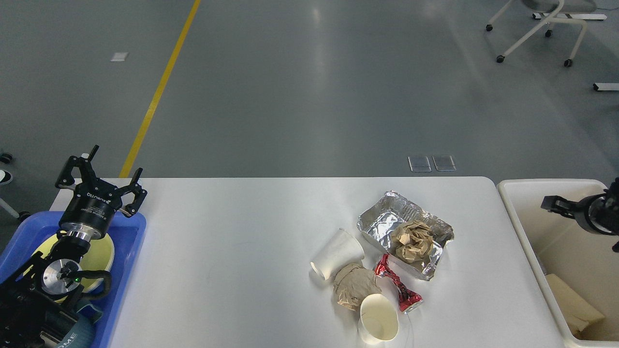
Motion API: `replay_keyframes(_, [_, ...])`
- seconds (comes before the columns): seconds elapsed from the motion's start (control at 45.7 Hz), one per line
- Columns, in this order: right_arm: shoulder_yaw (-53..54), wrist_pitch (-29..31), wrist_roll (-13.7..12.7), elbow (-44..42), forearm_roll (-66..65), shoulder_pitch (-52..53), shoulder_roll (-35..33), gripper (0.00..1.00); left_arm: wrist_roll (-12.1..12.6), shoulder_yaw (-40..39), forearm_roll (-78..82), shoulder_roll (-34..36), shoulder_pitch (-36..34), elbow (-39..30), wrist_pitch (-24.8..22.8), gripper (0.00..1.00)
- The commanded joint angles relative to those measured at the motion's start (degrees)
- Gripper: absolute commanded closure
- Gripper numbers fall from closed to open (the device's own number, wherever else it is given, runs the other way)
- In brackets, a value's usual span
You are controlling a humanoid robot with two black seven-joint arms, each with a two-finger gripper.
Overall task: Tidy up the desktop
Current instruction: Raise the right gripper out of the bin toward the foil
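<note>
The white desktop (232,227) carries a heap of litter right of centre. A crumpled foil tray (382,224) holds a ball of brown paper (412,243). In front of it lie a white paper cup on its side (337,253), a second brown paper wad (352,286), a red wrapper (397,286) and another paper cup (378,325) near the front edge. My left gripper (102,170) stands open and empty above the desktop's far left corner. My right gripper (555,203) hangs over the cream bin, dark and partly cut off, far from the litter.
A blue tray (131,241) with a yellow plate (99,252) sits at the left edge under my left arm. The cream bin (520,227) stands off the right end, with a pale paper piece (573,302) at its bottom. A wheeled chair (537,29) stands far back right.
</note>
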Motion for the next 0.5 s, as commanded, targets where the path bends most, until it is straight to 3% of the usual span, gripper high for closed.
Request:
replay_keyframes(0.0, [-2.7,9.1,-0.2,5.6,-3.3,11.2,-0.9,0.0,0.0,0.0,0.0,0.0,0.0,0.0,0.0,0.04])
replay_keyframes(0.35, [-17.0,30.1,-0.2,24.4,-1.2,41.3,4.0,0.0,0.0,0.0,0.0,0.0,0.0,0.0,0.0,0.04])
replay_keyframes(0.481, [-20.2,35.4,-0.3,32.9,3.7,50.6,6.5,0.0,0.0,0.0,0.0,0.0,0.0,0.0,0.0,0.04])
